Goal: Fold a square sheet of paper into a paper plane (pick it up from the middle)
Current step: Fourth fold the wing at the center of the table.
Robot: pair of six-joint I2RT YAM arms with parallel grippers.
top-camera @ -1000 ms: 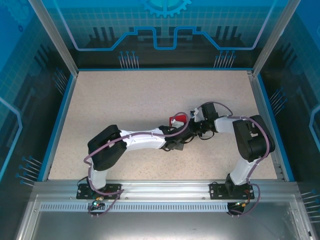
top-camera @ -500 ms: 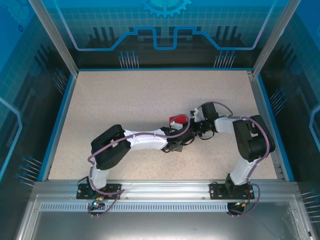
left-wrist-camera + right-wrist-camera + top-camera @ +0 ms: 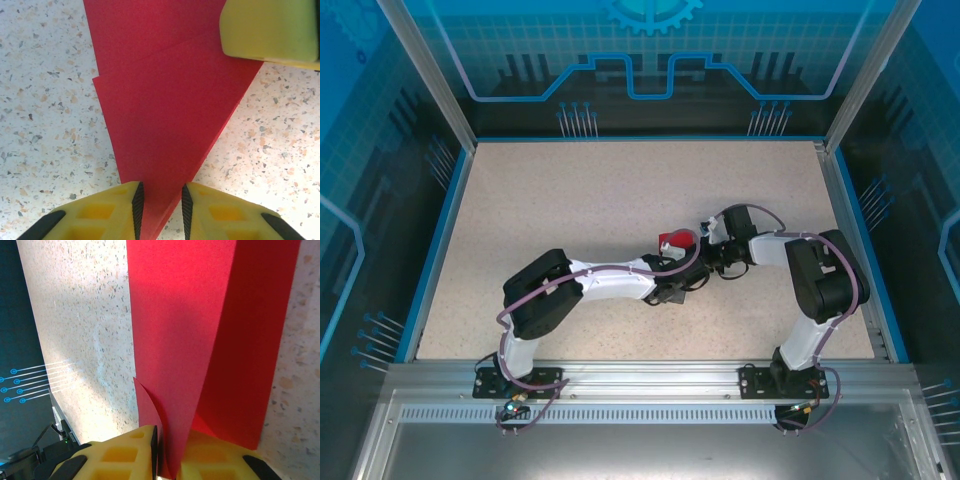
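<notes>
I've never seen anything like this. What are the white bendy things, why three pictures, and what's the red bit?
They are two robot arms bolted at the near edge of a speckled table. The overhead picture looks down on both; the other two come from a camera on each wrist, so the yellow shapes at the bottom are that arm's own fingers. The left hand and right hand meet at a folded red paper mid-table. It narrows to a point between the left hand's fingers; a fold of it sits between the right hand's. How tightly either pinches, I cannot tell.
</notes>
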